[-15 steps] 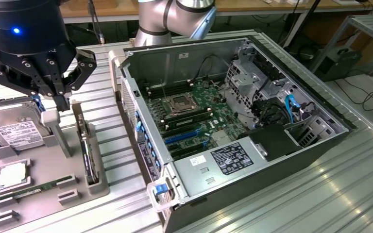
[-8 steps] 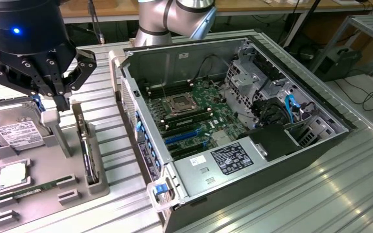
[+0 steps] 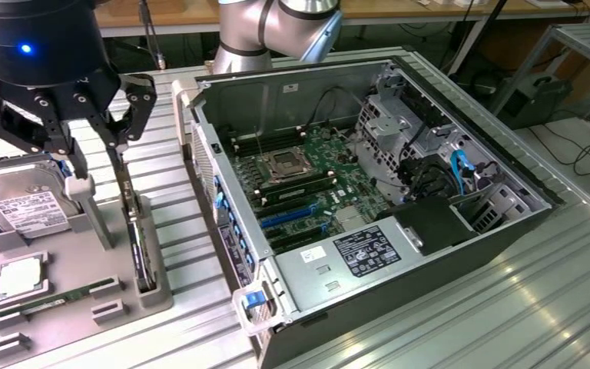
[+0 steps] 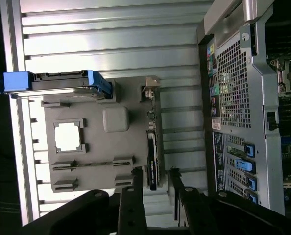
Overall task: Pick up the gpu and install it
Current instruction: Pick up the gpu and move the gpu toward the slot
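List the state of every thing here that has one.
Gpu: on edge in its tray slot, not installed.
Gripper: open, over the gpu, not gripping.
Case: open, side panel off.
Hard drive: seated in the tray.
Memory stick: seated in the tray.

— Colour of the arm (image 3: 246,34)?
— Silver-grey, round and smooth, at twelve o'clock in the exterior view. Darker grey joint (image 3: 310,14) beside it.
— And the end effector (image 3: 101,173)?
— Black all over, at ten o'clock. Fat drum-shaped housing (image 3: 39,31) with a small blue light (image 3: 25,48) glowing on the front. Jointed black link bars (image 3: 136,100) below, studded with round pivot pins.
— Seen in the wrist view?
— Two black fingers (image 4: 135,196), flat-faced, dotted with small holes.
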`<control>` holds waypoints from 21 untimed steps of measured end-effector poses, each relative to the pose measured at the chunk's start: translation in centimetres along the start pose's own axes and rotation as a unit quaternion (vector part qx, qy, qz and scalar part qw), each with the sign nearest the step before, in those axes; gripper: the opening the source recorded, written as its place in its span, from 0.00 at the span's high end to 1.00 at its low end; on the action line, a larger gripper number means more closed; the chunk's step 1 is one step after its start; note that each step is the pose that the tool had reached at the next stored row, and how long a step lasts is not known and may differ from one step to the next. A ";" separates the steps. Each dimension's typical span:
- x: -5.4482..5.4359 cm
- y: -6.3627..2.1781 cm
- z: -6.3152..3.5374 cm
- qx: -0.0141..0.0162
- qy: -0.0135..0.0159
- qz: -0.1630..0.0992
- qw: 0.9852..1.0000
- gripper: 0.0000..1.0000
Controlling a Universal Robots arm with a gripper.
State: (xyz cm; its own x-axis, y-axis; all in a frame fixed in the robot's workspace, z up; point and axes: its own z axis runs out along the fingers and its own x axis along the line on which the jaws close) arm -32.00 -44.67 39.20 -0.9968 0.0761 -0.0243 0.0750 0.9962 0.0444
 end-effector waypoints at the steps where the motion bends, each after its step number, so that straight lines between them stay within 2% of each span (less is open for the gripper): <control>1: 0.0 0.00 0.00 0.000 0.000 0.000 1.000 0.58; 5: 0.0 0.00 0.00 0.000 0.000 0.000 1.000 0.35; 6: 0.0 0.00 0.00 0.000 0.000 0.000 1.000 0.35; 7: 0.0 0.00 0.00 0.000 0.000 0.000 1.000 0.28; 21: 0.0 -0.01 0.30 0.000 0.000 0.000 1.000 0.28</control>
State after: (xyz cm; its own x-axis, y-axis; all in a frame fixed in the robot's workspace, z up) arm -32.00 -44.67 38.90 -0.9968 0.0761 -0.0243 0.0750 0.9962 0.0437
